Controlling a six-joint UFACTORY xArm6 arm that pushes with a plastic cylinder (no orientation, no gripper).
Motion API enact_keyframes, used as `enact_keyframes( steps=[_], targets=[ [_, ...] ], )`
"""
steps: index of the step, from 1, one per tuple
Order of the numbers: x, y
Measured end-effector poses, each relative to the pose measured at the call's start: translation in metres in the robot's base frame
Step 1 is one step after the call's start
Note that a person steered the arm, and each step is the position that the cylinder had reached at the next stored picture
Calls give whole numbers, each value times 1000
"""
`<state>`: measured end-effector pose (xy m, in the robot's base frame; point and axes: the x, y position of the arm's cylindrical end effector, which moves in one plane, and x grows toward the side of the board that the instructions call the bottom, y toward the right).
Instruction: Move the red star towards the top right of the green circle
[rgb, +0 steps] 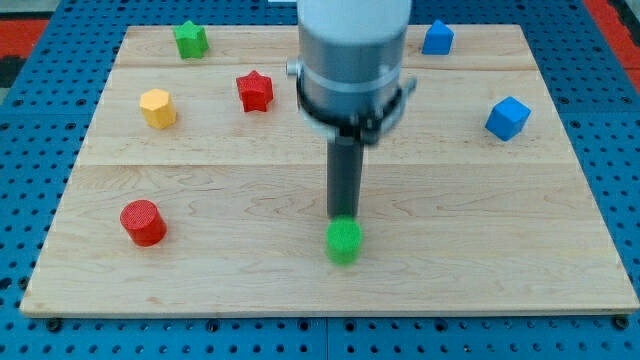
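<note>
The red star (255, 91) lies at the upper left of the wooden board. The green circle (344, 240) sits near the board's bottom edge, at the middle. My tip (344, 218) stands right at the top side of the green circle, touching or nearly touching it. The rod rises straight up from there to the grey arm body (353, 55). The red star is far up and to the left of both my tip and the green circle.
A green star (190, 40) lies at the top left, a yellow hexagon (158, 108) left of the red star, a red cylinder (143, 222) at the lower left. Two blue blocks lie at the top right (437, 38) and right (507, 118). The board (480, 260) rests on a blue pegboard.
</note>
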<state>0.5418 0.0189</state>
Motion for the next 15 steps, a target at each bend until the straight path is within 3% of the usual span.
enact_keyframes(
  steps=[1,3,4,5,6,7,8,9,10,11,12,13,15],
  targets=[
    [-52,-1],
    [-230,11],
    [-262,-111],
    [-218,-149],
    [-171,-43],
    [-156,-57],
    [-173,-125],
    [-232,-52],
    [-211,32],
    [-129,111],
    [-187,123],
    [-211,76],
    [-175,-5]
  ],
)
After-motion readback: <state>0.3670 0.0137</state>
